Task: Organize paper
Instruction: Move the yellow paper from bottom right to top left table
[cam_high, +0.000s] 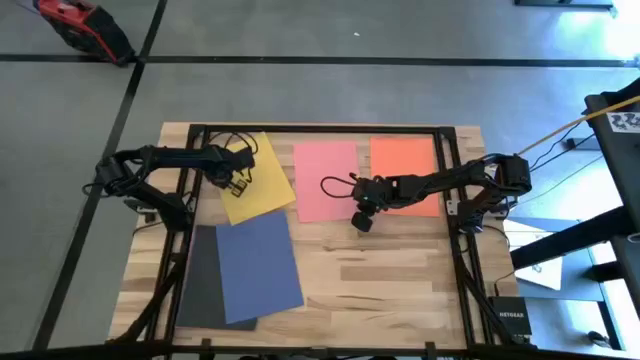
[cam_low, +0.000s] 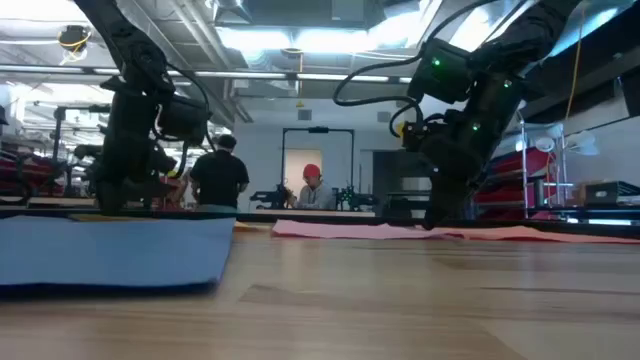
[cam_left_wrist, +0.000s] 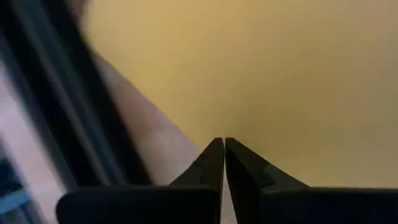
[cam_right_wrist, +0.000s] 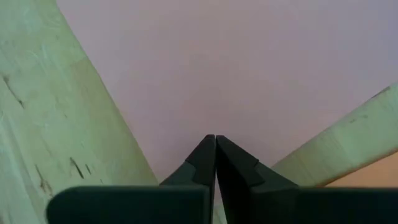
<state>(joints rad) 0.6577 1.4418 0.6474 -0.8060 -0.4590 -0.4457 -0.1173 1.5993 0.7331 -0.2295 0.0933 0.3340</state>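
Five sheets of paper lie flat on the wooden table (cam_high: 380, 270). At the far side are a tilted yellow sheet (cam_high: 262, 170), a pink sheet (cam_high: 325, 175) and an orange sheet (cam_high: 405, 165). A dark blue sheet (cam_high: 258, 265) lies at the near left, partly over a black sheet (cam_high: 198, 285). My left gripper (cam_high: 238, 184) is shut, down on the yellow sheet near its left edge. My right gripper (cam_high: 362, 218) is shut, down at the pink sheet's near right corner. My left gripper sets its shut fingertips (cam_left_wrist: 214, 149) on the yellow sheet close to its left edge (cam_left_wrist: 186, 124), coming from above. The sheet lies flat on the table. My right gripper sets its shut fingertips (cam_right_wrist: 208, 146) on the pink sheet's near right corner (cam_right_wrist: 214, 121), from above, slanting. The sheet lies flat on the table.
A dark frame (cam_high: 320, 128) runs around the table's far and side edges. Bare wood shows across the near right of the table. People (cam_low: 220, 175) stand in the room beyond the table's far edge.
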